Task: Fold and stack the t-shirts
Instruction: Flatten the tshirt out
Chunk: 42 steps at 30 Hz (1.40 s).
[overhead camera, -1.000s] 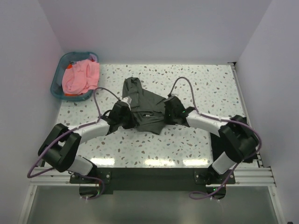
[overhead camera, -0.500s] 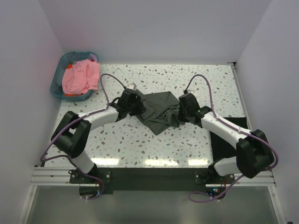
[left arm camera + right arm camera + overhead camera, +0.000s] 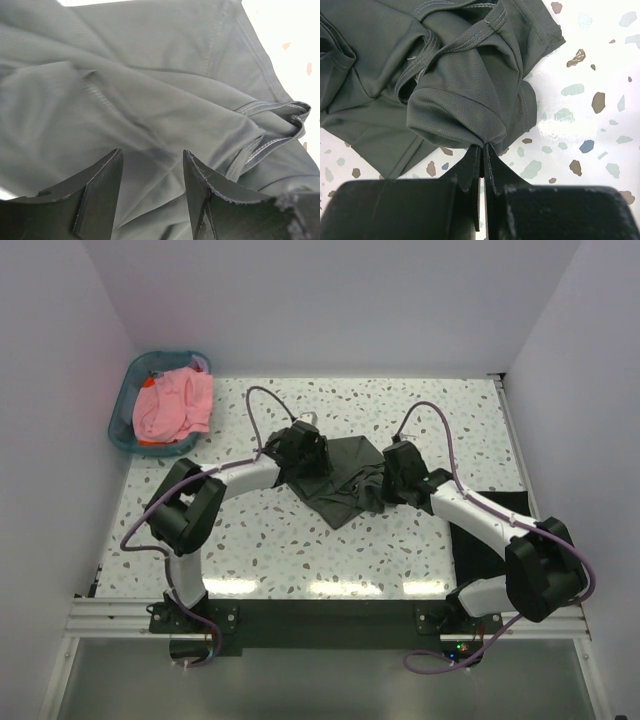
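- A crumpled olive-grey shirt [image 3: 340, 480] lies near the middle of the speckled tabletop [image 3: 300, 550], between two robot arms; its cloth is bunched into loose folds, and stitched hems show in both wrist views.
- The left gripper [image 3: 151, 155] hangs over the left side of the olive-grey shirt, close to the cloth; its jaws stand apart with nothing clamped between them; grey cloth fills nearly the whole view beyond the two dark fingers [image 3: 100, 190].
- The right gripper [image 3: 482, 147] sits at the shirt's right edge; its jaws are pressed together on a rolled fold of the grey cloth, which is pinched at the very tips; the rest of the garment spreads away from that fold, across the pale, flecked surface.
- Seen from above, both arms bend inward from the near edge, their wrists meeting the shirt from opposite sides; purple cables [image 3: 262, 405] loop above each forearm.
- A teal basket [image 3: 122, 415] stands at the far left corner of the tabletop, well apart from the grey garment; a pink shirt [image 3: 175, 405] is heaped inside it and spills over the right-hand rim.
- A flat black cloth [image 3: 475, 555] lies at the right edge of the tabletop, partly under the right arm; whether it is a shirt cannot be told from here.
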Available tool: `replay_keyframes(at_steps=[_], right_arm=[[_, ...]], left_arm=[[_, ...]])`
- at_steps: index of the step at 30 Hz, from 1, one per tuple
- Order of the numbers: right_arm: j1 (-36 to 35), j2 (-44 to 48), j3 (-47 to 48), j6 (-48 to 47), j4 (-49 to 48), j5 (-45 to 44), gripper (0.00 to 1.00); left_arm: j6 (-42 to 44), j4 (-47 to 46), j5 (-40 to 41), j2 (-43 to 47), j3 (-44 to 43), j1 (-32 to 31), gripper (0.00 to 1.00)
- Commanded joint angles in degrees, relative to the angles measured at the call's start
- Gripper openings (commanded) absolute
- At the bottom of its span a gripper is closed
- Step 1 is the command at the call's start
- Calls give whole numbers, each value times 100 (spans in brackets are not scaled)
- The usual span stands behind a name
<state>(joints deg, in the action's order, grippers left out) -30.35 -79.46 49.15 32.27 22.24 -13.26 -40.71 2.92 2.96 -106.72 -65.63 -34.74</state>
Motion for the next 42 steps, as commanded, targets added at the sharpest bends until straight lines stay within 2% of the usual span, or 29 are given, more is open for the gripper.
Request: replay_keyframes(at_steps=[1, 6, 10, 15, 16, 17, 22, 26, 30, 33, 37, 42], right_arm=[[-15, 1, -28, -81, -185, 51, 0], [-6, 18, -63, -89, -229, 77, 0], [-6, 45, -72, -98, -229, 86, 0], [38, 106, -72, -107, -220, 95, 0], [46, 115, -63, -107, -211, 95, 0], [64, 141, -46, -107, -194, 95, 0], [239, 325, 34, -160, -80, 95, 0], [503, 545, 139, -212, 61, 157, 0], [889, 853, 253, -265, 245, 236, 0], [1100, 1081, 367, -283, 368, 315, 0], [1198, 1249, 569, -300, 500, 324, 0], [1233, 1301, 965, -335, 659, 280, 0]], left_arm=[[283, 296, 336, -287, -451, -217, 56], [353, 490, 574, -499, -609, -288, 53], [388, 561, 600, -613, -715, -305, 43], [441, 640, 600, -570, -785, -314, 16], [441, 744, 644, -517, -803, -314, 3], [441, 806, 688, -465, -820, -314, 0], [485, 1192, 960, 403, -706, -156, 0], [467, 1431, 1031, 1450, 11, 283, 0], [458, 1580, 969, 2897, 910, 1256, 0], [537, 1685, 934, 3463, 1332, 1723, 0], [599, 1923, 899, 4166, 1421, 2006, 0], [590, 2055, 864, 4431, 1105, 2120, 0]])
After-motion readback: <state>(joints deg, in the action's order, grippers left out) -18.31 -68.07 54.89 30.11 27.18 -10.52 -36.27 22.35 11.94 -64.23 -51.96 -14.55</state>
